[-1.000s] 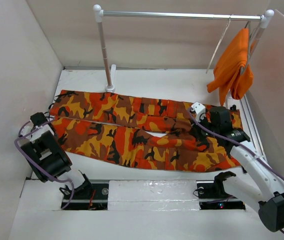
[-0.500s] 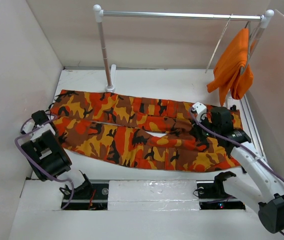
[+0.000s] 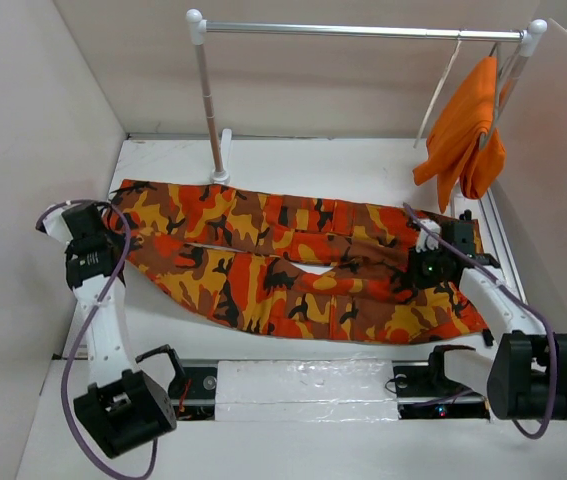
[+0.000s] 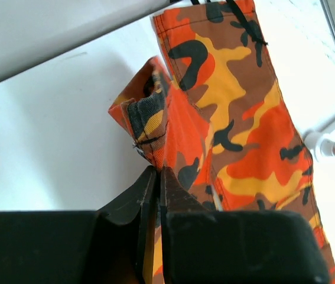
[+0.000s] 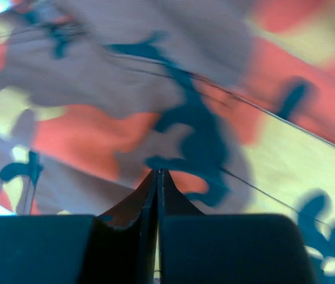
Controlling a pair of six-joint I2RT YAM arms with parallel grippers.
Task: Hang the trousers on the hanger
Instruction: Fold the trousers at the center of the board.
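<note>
Far left on the table point(image 3: 303, 160), the left arm is rearing up steeply, the left gripper point(image 4: 157, 173) clamping a raised cuff of the trousers point(image 3: 283, 265), which are lying flat mid-table. Rightward, the right gripper point(image 5: 157, 173) is moving its closed jaws just above the waist cloth, while behind it the hanger point(image 3: 443, 78) is dangling from the rail point(image 3: 363, 31) beside an orange garment point(image 3: 463, 125). Only the left wrist view is showing that pinched fold.

I see bare table point(image 3: 313, 160) open behind the trousers point(image 3: 283, 260); the rail post point(image 3: 209, 100) and hanging orange garment point(image 3: 463, 130) block the back, walls point(image 3: 33, 150) close both sides.
</note>
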